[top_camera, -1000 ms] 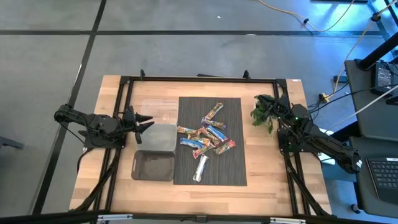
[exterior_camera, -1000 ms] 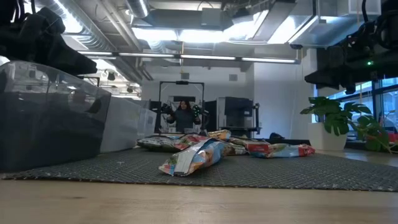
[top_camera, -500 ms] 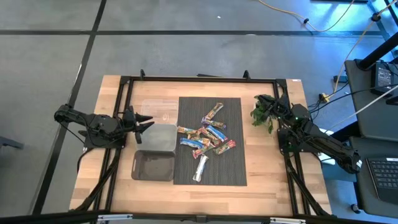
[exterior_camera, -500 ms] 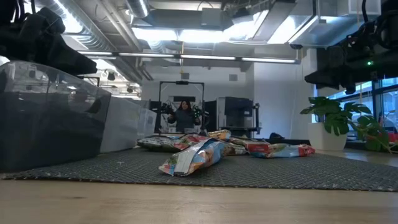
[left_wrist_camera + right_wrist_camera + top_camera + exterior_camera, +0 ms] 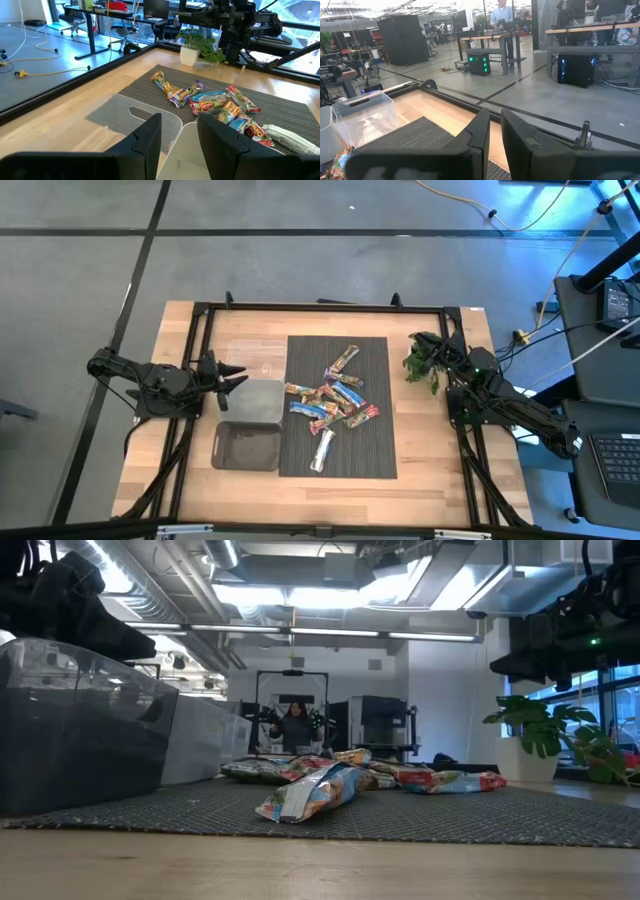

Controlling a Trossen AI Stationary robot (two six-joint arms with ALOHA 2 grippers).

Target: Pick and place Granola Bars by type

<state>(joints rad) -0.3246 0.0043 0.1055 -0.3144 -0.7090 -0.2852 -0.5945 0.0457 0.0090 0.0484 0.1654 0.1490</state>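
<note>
Several granola bars (image 5: 332, 394) in blue, red-orange and brown-yellow wrappers lie in a loose pile on the dark mat (image 5: 375, 450); the left wrist view shows the pile (image 5: 215, 102) too. A silver bar (image 5: 322, 450) lies apart, nearer the table's front edge. My left gripper (image 5: 236, 376) hovers open at the table's left, over the bins, with nothing between its fingers (image 5: 150, 137). My right gripper (image 5: 447, 367) hangs shut at the table's right, beside the green sprig (image 5: 424, 361), and holds nothing.
Three bins stand in a row left of the mat: a clear one (image 5: 255, 357) farthest, a pale grey one (image 5: 256, 402), and a dark one (image 5: 247, 446) nearest. A black frame (image 5: 320, 308) rims the table. A person (image 5: 295, 726) stands far behind.
</note>
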